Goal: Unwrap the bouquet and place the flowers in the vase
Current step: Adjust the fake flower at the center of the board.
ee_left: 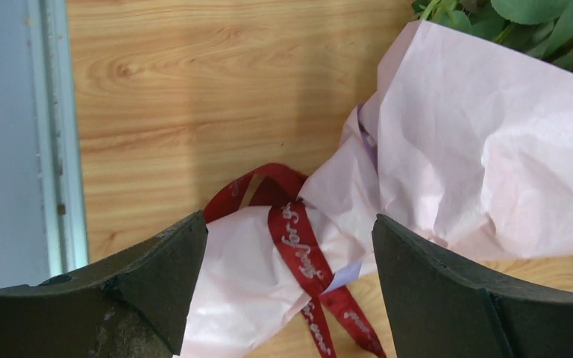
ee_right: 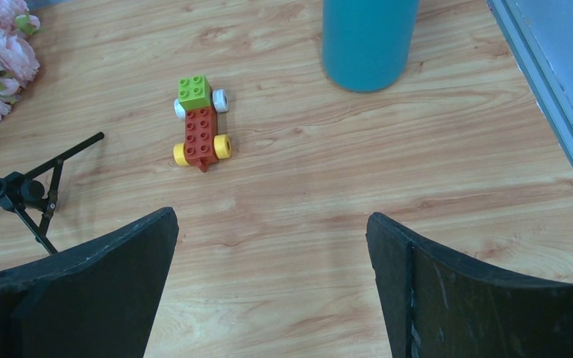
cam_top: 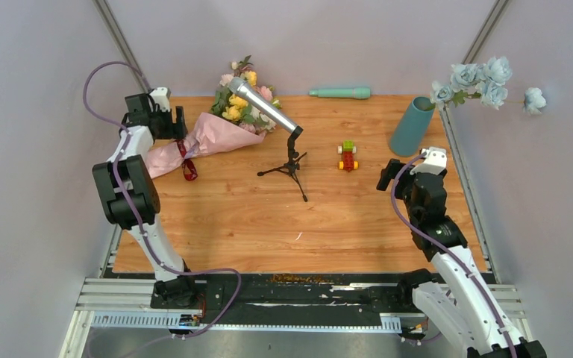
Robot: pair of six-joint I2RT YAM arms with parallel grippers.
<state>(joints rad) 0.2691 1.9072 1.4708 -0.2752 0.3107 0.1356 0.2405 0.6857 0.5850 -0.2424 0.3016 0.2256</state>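
Observation:
The bouquet (cam_top: 216, 136) lies on its side at the back left of the table, in pink paper (ee_left: 485, 149) tied with a dark red ribbon (ee_left: 298, 250). Its flowers (cam_top: 242, 101) point toward the back wall, and a few pink blooms (ee_right: 4, 45) show in the right wrist view. My left gripper (cam_top: 177, 127) (ee_left: 289, 224) hangs open just above the tied neck, with the ribbon and paper between its fingers, apart from them. The teal vase (cam_top: 412, 125) (ee_right: 365, 45) stands at the back right. My right gripper (cam_top: 392, 173) (ee_right: 271, 218) is open over bare wood in front of the vase.
Pale blue flowers (cam_top: 477, 78) stick out of the vase to the right. A microphone on a tripod stand (cam_top: 291, 160) (ee_right: 22, 190) stands mid-table beside the bouquet. A small brick car (cam_top: 348, 156) (ee_right: 200, 123) sits left of the vase. A mint-green rod (cam_top: 339, 93) lies at the back edge.

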